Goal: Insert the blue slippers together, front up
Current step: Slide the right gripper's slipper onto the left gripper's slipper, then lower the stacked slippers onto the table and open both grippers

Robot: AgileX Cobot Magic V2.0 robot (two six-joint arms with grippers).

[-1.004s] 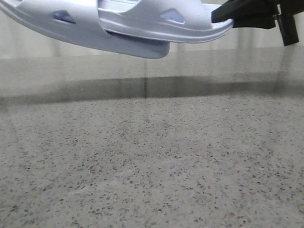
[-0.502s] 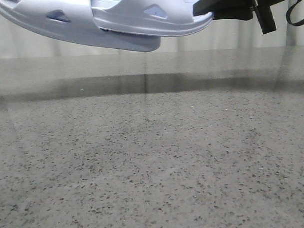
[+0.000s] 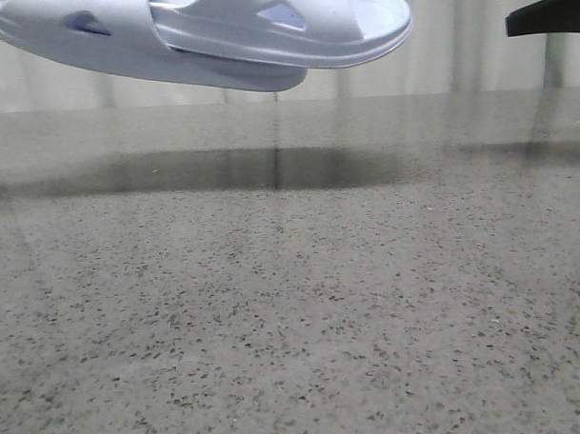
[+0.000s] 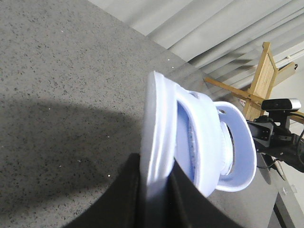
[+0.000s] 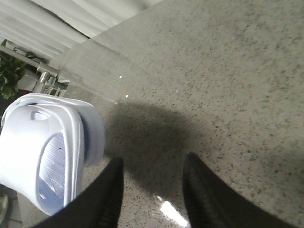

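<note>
The two blue slippers hang nested high over the table at the top left of the front view. The inner one (image 3: 264,27) is pushed into the strap of the outer one (image 3: 122,37). My left gripper (image 4: 156,161) is shut on the edge of the outer slipper's sole (image 4: 159,118), and the inner slipper (image 4: 209,137) sticks out beyond it. The left gripper is out of the front view. My right gripper (image 3: 502,10) is open and empty at the top right, apart from the slippers. In the right wrist view its jaws (image 5: 152,164) stand wide, with the slippers (image 5: 42,147) off to one side.
The grey speckled table (image 3: 293,303) lies below, with the slippers' shadow (image 3: 241,169) on it. A pale curtain (image 3: 456,59) hangs behind. A wooden frame (image 4: 261,76) and a webcam (image 4: 280,104) stand beyond the table's far edge.
My right gripper has let go of the inner slipper's end, opened and drawn away to the right. The nested slippers have shifted a little to the left in the left gripper.
</note>
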